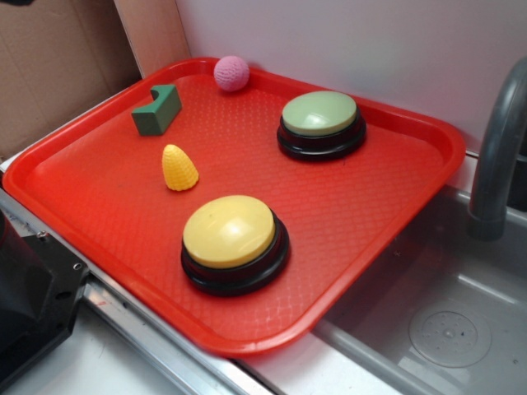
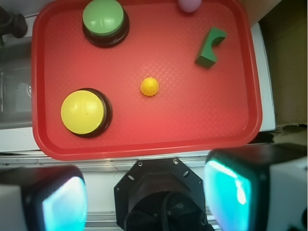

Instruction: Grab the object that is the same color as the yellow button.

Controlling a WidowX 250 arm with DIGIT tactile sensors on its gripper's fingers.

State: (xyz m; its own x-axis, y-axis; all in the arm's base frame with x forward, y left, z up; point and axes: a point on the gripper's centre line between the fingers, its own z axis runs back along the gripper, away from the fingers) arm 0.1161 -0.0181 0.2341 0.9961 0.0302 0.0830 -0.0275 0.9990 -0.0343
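Observation:
A small yellow toy corn (image 1: pixel 179 168) stands point-up near the middle of the red tray (image 1: pixel 99 177); from above it shows as a bumpy yellow dot (image 2: pixel 149 87). The big yellow button (image 1: pixel 230 234) on its black base sits at the tray's front, at the lower left in the wrist view (image 2: pixel 84 112). My gripper (image 2: pixel 144 202) hangs high above the tray's near edge, well back from the corn. It is open, with nothing between its two cyan pads (image 2: pixel 65 207). The gripper itself does not show in the exterior view.
A pale green button (image 1: pixel 320 122) (image 2: pixel 104 20) stands at the tray's back. A green notched block (image 1: pixel 158 109) (image 2: pixel 210 47) and a pink ball (image 1: pixel 231 73) (image 2: pixel 188 5) lie near the far rim. A sink basin with a grey tap (image 1: pixel 494 156) lies to the right. The robot's black base (image 2: pixel 159 197) sits below the gripper.

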